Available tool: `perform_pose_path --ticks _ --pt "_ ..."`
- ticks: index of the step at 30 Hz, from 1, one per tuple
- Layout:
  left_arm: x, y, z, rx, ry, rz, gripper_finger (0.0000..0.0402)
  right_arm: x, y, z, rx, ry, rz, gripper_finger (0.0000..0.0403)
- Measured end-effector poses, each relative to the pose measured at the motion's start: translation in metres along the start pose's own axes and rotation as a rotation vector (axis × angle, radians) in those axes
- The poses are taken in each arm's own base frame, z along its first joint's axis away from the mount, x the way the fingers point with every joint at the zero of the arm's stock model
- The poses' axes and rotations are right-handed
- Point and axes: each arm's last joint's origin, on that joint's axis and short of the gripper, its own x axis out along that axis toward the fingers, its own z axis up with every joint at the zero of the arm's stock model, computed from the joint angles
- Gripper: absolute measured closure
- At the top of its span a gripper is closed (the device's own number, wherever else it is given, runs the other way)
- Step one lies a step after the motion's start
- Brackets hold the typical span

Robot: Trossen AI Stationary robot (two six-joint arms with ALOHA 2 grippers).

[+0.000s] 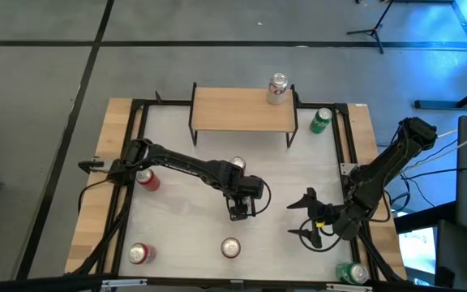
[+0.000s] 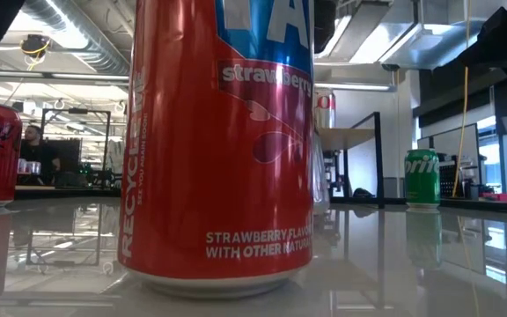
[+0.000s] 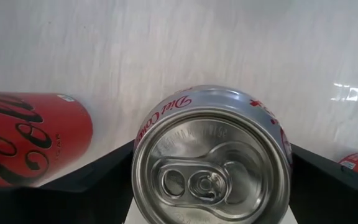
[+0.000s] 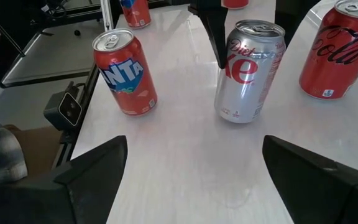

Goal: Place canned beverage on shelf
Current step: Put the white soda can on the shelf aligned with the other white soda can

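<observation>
**A:** So, from above, how far along are you?

**B:** One silver can [image 1: 278, 88] already stands on the shelf [image 1: 242, 109]. My left gripper [image 1: 239, 212] is well in front of the shelf, over a Diet Coke can [image 1: 237, 165]. My right gripper [image 1: 308, 217] waits in front too, jaws apart, holding nothing.

**A:** At table height?

**B:** A strawberry can [image 2: 219, 141] fills the view, the shelf [image 2: 349, 138] behind it.

**A:** Your left wrist?

**B:** Fingers [image 3: 328, 180] straddle the Diet Coke can [image 3: 211, 158], clamped on its sides.

**A:** Right wrist?

**B:** That Diet Coke can [image 4: 248, 71] stands on the table. Lifting and placing remain, I judge.
</observation>
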Motion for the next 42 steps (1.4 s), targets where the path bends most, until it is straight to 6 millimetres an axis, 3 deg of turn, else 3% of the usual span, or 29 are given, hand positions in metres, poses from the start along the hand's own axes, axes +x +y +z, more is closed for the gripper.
perform_pose_path --ticks 6,23,29,36,42 --pt "-0.004 -0.001 0.001 0.0 -0.007 -0.009 0.0062 0.0 0.0 0.0 0.0 0.0 0.0 0.0031" --pt "-0.045 -0.01 0.01 0.039 -0.033 0.034 0.006 0.002 0.002 0.0 0.006 -0.009 0.0 0.0031" --pt "-0.066 -0.027 -0.014 0.121 0.013 0.164 0.006 0.017 0.008 -0.009 -0.011 -0.044 -0.05 0.0031" --pt "-0.083 -0.042 -0.049 0.157 -0.062 0.261 0.006 0.041 0.016 -0.021 -0.008 -0.118 -0.135 0.0031" --pt "-0.063 -0.04 -0.082 0.145 -0.204 0.212 0.006 0.071 0.018 -0.025 -0.023 -0.112 -0.222 0.0031"
